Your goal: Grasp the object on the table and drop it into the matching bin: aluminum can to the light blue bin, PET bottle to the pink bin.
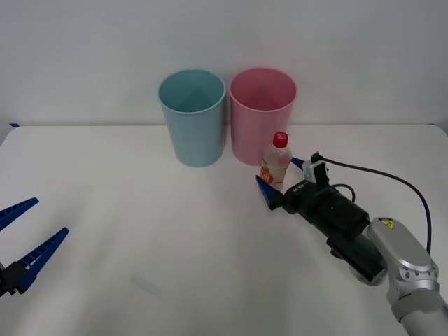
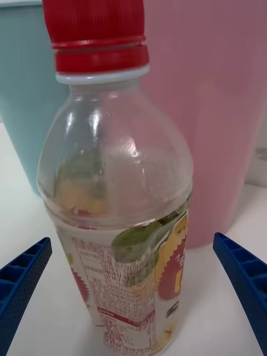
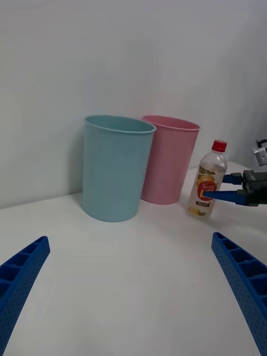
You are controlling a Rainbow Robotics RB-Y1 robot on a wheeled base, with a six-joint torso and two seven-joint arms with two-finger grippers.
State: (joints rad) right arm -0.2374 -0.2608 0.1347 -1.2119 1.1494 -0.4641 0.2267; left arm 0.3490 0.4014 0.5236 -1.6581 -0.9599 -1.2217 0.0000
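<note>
Blue ribbed fingers [image 2: 22, 278] of the right gripper [image 1: 280, 178] are standing wide, bracketing the small clear plastic bottle [image 1: 276, 165] with red cap, ungripped, before the tall pink bin [image 1: 262, 115]. Grasping and dropping remain. The left gripper [image 1: 21, 241] is idling open.

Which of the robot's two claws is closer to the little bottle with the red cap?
The right. The right gripper has its open fingers on either side of the bottle, which stands upright. The left gripper waits open, far across the table.
</note>
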